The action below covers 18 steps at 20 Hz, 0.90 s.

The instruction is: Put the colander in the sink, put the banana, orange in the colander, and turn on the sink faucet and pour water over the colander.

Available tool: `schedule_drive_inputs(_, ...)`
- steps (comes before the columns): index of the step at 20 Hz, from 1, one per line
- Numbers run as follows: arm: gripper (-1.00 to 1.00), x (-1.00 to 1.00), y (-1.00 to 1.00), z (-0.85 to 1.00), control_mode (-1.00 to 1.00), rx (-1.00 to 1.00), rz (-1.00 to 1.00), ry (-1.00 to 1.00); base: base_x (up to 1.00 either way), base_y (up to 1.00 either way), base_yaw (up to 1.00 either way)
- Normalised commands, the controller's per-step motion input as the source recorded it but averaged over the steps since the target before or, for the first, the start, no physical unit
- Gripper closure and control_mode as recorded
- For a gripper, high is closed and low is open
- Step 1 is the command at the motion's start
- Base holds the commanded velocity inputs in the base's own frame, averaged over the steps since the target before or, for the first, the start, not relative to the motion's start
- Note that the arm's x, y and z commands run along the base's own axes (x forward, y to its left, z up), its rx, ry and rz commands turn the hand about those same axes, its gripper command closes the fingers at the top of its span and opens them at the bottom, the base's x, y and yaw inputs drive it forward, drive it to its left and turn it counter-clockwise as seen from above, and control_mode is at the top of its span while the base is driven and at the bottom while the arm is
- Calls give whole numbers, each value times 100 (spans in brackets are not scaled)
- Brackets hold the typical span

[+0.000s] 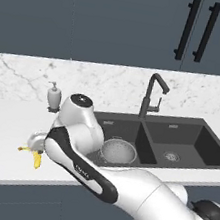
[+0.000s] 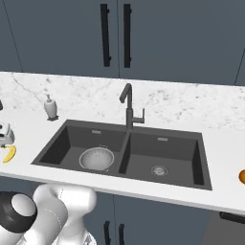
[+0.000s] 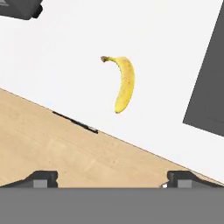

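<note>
The perforated metal colander [image 1: 118,150] sits in the dark sink's [image 1: 200,128] left basin. The curved yellow banana [image 3: 124,83] lies on the smooth white counter [image 3: 153,52] below the hand [image 3: 111,178], fingers spread wide, empty. The right base view catches the orange [image 2: 242,176].

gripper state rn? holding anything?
gripper: open, jaws wide apart, holding nothing; hovering above the banana, which lies on the counter.

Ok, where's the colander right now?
The colander sits in the sink's left basin in the right base view, left of the faucet.
</note>
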Motion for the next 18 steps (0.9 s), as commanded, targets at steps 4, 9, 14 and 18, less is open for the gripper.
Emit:
schedule_drive_inputs(4, -100, 42, 0, -57, -100, 0, 0, -15, 0, 0, 0)
schedule_drive_inputs(9, -100, 69, 21, -23, -100, -1, 0, 0, 0, 0, 0)
schedule_drive_inputs(14, -100, 62, 59, -12, -100, -10, 0, 5, 0, 0, 0)
schedule_drive_inputs(18, -100, 37, 61, -24, -100, -20, 0, 13, 0, 0, 0)
